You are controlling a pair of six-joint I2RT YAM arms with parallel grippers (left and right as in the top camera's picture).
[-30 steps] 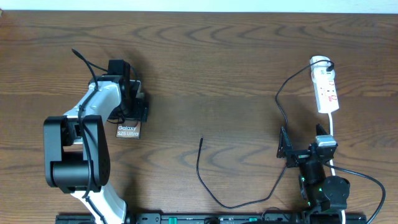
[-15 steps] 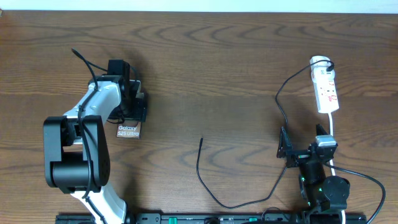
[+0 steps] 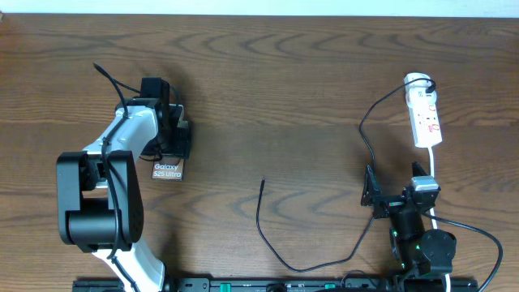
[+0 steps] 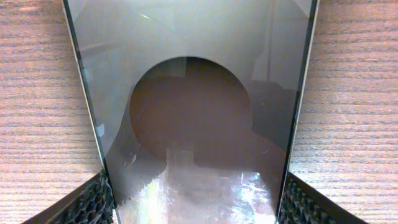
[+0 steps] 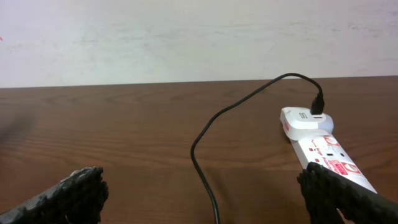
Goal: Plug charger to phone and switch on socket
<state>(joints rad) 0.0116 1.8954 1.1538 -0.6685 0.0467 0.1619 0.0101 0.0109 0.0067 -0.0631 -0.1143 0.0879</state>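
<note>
The phone (image 3: 168, 170) lies flat at the left of the table, its "Galaxy S25 Ultra" end showing below my left gripper (image 3: 166, 134). In the left wrist view the phone (image 4: 186, 93) fills the space between the two fingers (image 4: 193, 208), which press on its long edges. The charger cable (image 3: 261, 219) runs from a white adapter (image 5: 305, 119) at the far end of the socket (image 3: 426, 118), past my right gripper (image 3: 395, 193), to a free tip (image 3: 263, 182) mid-table. My right gripper (image 5: 208, 199) is open and empty, with the cable (image 5: 205, 130) lying between its fingers and the socket (image 5: 329, 155) at its right.
The socket's white cord (image 3: 434, 174) runs down beside the right arm. A thick black base cable (image 3: 478, 235) loops at the bottom right. A pale wall (image 5: 186, 37) stands beyond the table's far edge.
</note>
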